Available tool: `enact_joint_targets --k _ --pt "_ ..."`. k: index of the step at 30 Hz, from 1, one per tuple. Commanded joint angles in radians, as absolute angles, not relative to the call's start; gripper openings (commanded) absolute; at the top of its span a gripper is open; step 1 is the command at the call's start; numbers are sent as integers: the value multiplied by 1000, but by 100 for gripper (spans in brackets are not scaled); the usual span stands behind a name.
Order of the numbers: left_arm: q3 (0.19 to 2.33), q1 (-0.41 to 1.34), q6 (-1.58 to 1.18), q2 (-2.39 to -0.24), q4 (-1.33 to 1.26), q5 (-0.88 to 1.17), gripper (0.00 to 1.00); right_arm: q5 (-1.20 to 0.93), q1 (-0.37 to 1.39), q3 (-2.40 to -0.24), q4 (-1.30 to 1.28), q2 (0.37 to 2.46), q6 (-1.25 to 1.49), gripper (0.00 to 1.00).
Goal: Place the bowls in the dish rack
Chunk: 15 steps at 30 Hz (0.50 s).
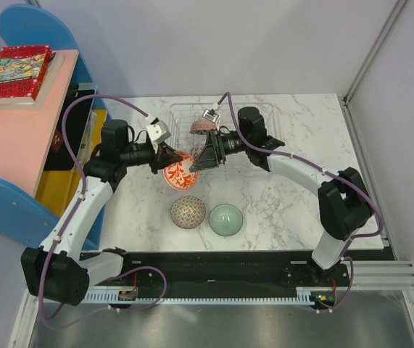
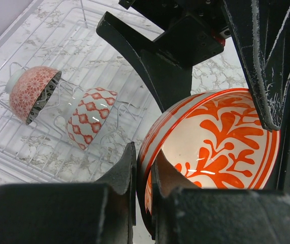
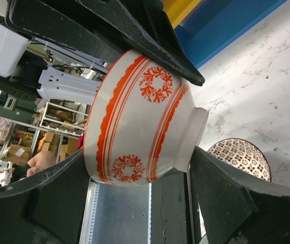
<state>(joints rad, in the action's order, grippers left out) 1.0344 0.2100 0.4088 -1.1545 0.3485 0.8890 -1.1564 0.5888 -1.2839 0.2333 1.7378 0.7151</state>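
An orange-red floral bowl (image 1: 178, 172) hangs on its side above the marble table in front of the dish rack (image 1: 257, 114). My left gripper (image 2: 143, 168) is shut on its rim, one finger inside and one outside. My right gripper (image 3: 138, 155) stands open around the same bowl (image 3: 139, 117), one finger by the rim and one by the foot. In the rack, a red-patterned bowl (image 2: 33, 94) and a red-and-white lattice bowl (image 2: 89, 117) lean on their sides. A beige lattice bowl (image 1: 188, 212) and a pale mint bowl (image 1: 225, 219) sit upright on the table nearer the arm bases.
A pink-and-blue shelf (image 1: 18, 138) with a book (image 1: 14, 72) stands left of the table. Walls close in the back and the right side. The table's front edge runs just in front of the two loose bowls.
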Motion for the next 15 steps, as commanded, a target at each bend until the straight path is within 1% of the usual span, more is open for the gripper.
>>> enact_joint_targets --k 1,6,7,9,10,12,13,15 --pt "1074 210 373 -1137 275 936 2 -1200 591 -1279 302 1741 730 82" --pt "1066 212 371 -1137 265 936 2 -1204 591 -1252 396 1738 805 71" --pt "1065 212 368 -1137 262 934 2 -1203 591 -1244 431 1733 834 65" --pt "1063 212 367 -1135 259 933 2 -1192 592 -1230 455 1730 851 55" --pt "1063 212 364 -1135 259 928 2 -1186 592 -1224 468 1727 857 44" --pt "1066 210 361 -1140 256 925 2 -1166 592 -1215 472 1726 859 33" --pt "1066 212 359 -1140 258 920 4 -1160 592 -1212 472 1723 859 19" --pt "1066 212 362 -1146 258 919 13 -1147 592 -1206 474 1723 856 7"
